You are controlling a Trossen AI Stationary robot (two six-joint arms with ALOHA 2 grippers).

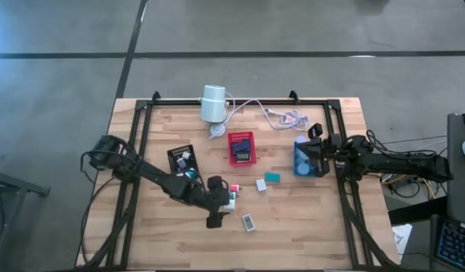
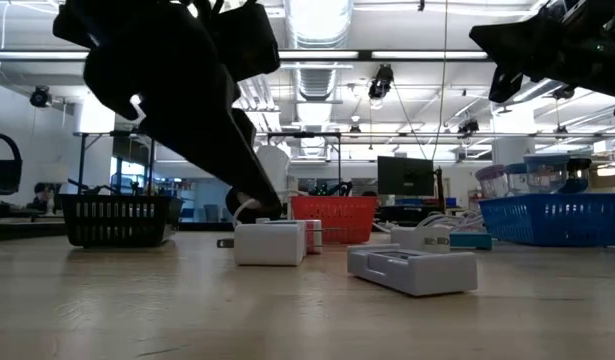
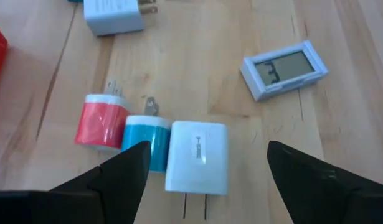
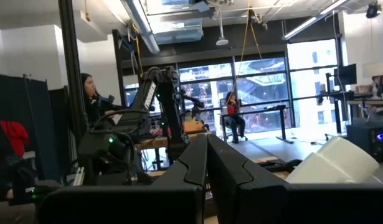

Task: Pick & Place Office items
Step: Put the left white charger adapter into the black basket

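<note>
The white plug carries faint grey print too small to read; the grey display shows dark digits that cannot be made out. The left tool hangs open astride the white plug, which lies on the surface touching a blue plug, a red plug beside that. The right tool is closed, raised over the blue tray.
</note>
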